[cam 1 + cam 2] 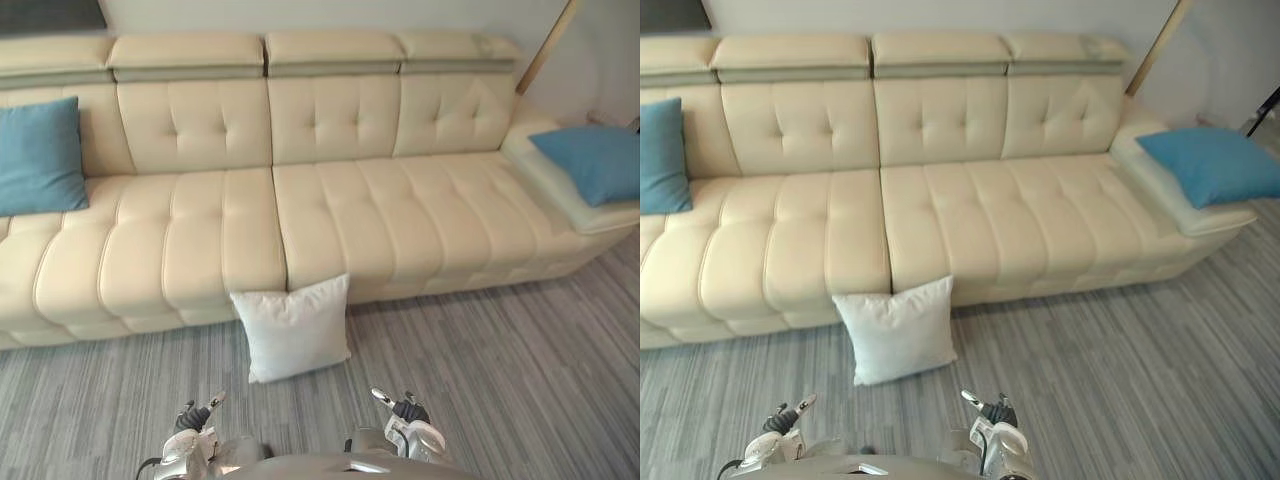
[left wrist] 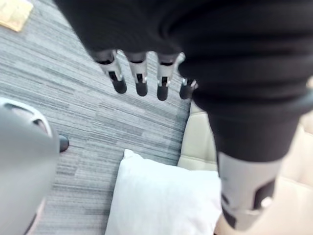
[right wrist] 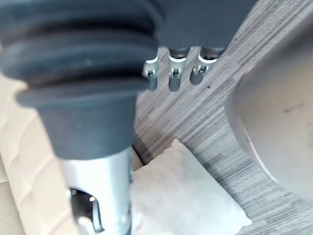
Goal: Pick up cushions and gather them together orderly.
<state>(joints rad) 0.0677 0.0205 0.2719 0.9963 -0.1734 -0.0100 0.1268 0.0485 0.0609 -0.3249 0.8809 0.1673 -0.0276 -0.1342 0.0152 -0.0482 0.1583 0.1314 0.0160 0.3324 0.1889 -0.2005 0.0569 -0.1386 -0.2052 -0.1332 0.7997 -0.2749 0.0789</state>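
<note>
A white cushion (image 1: 294, 328) stands on the floor, leaning against the front of the cream sofa (image 1: 200, 240). One blue cushion (image 1: 38, 157) leans on the sofa's back at the far left. Another blue cushion (image 1: 592, 162) lies on the sofa's right end. My left hand (image 1: 193, 421) and right hand (image 1: 404, 413) hang low near my body, well short of the white cushion. In the left wrist view my left hand (image 2: 139, 81) has straight fingers holding nothing, with the white cushion (image 2: 166, 198) past them. My right hand (image 3: 171, 78) also holds nothing, above the white cushion (image 3: 186, 198).
Grey striped carpet (image 1: 480, 370) covers the floor in front of the sofa. A wooden pole (image 1: 545, 45) leans against the wall behind the sofa's right end. The sofa's middle seats (image 1: 400, 215) carry no cushions.
</note>
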